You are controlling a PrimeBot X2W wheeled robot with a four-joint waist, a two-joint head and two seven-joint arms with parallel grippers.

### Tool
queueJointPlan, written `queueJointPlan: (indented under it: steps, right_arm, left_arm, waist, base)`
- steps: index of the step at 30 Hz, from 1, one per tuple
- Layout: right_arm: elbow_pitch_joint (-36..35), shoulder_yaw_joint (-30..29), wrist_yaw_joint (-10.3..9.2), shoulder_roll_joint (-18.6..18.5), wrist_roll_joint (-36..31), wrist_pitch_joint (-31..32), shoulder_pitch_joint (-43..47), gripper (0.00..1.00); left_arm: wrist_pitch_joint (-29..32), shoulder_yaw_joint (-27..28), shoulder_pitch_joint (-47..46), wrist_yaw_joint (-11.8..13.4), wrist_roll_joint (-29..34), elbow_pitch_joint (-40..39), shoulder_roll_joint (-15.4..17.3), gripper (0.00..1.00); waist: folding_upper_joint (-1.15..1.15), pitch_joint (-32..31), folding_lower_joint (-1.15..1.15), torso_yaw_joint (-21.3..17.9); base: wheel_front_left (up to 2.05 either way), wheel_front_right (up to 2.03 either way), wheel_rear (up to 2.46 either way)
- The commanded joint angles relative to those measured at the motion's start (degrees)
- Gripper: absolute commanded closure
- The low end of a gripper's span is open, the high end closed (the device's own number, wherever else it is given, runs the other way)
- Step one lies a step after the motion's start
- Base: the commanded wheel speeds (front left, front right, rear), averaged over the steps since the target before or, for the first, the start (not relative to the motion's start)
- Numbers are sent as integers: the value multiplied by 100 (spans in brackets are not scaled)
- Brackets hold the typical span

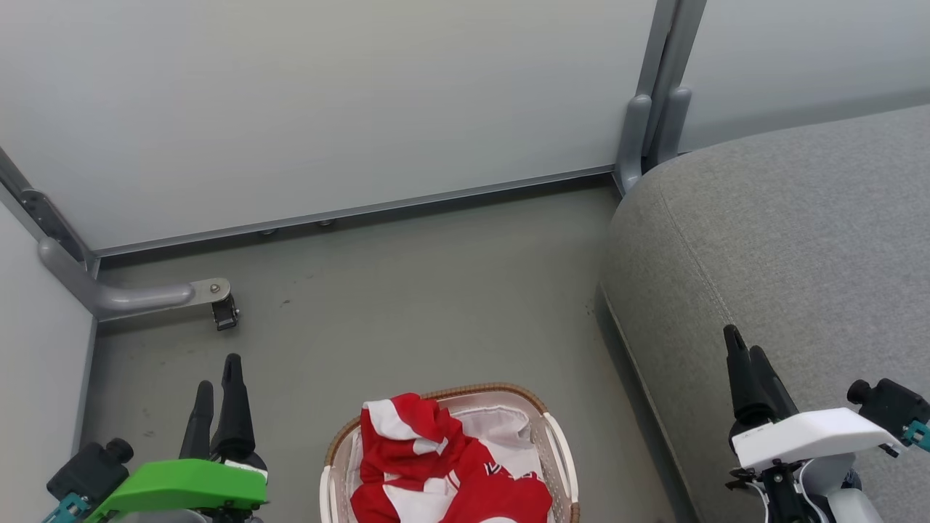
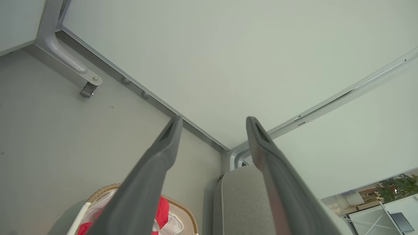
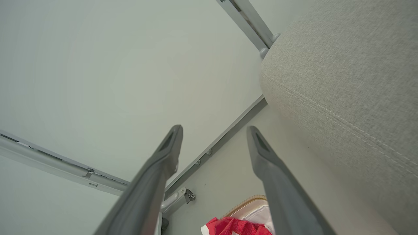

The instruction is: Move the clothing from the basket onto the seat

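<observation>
Red clothing point(image 1: 443, 465) with white trim lies bunched inside the basket point(image 1: 559, 436), a cream perforated tub with a brown woven rim, at the bottom centre of the head view. The grey seat point(image 1: 785, 247) fills the right side. My left gripper point(image 1: 218, 374) hangs open left of the basket, above the floor. My right gripper point(image 1: 745, 349) is open over the seat's front edge. In the left wrist view the open left gripper point(image 2: 214, 122) frames the basket point(image 2: 183, 209), clothing point(image 2: 161, 210) and seat point(image 2: 241, 202). The right wrist view shows the open right gripper point(image 3: 214, 130), clothing point(image 3: 235, 227), basket point(image 3: 251, 202) and seat point(image 3: 343, 81).
Pale partition walls point(image 1: 327, 102) close off the back and left, on a grey floor point(image 1: 407, 312). A metal foot with a small caster point(image 1: 221, 309) juts out at the left. A grey post point(image 1: 654, 109) stands at the seat's far corner.
</observation>
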Motion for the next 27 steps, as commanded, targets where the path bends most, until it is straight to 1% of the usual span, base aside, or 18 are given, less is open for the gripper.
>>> queueJointPlan:
  steps: [1,9,15,27]
  right_arm:
    - [-61,41,1,-40,-247,-61,12,0]
    - [26,143,1,-48,-1029,-198,41,0]
    - [67,221,1,-52,-1596,-295,49,0]
    - [131,350,1,-62,-2373,-475,96,0]
  left_arm:
    - [-60,-39,28,33,303,-83,36,0]
    - [-196,-169,125,179,1235,65,41,0]
    - [-294,-227,186,233,1765,116,44,0]
    - [-475,-279,295,279,2505,194,50,0]
  waist:
    - [0,-1,0,3]
    - [0,-6,0,16]
    - [0,-13,0,27]
    - [0,-17,0,49]
  base:
    - [0,0,0]
    - [0,0,0]
    - [0,0,0]
    - [0,0,0]
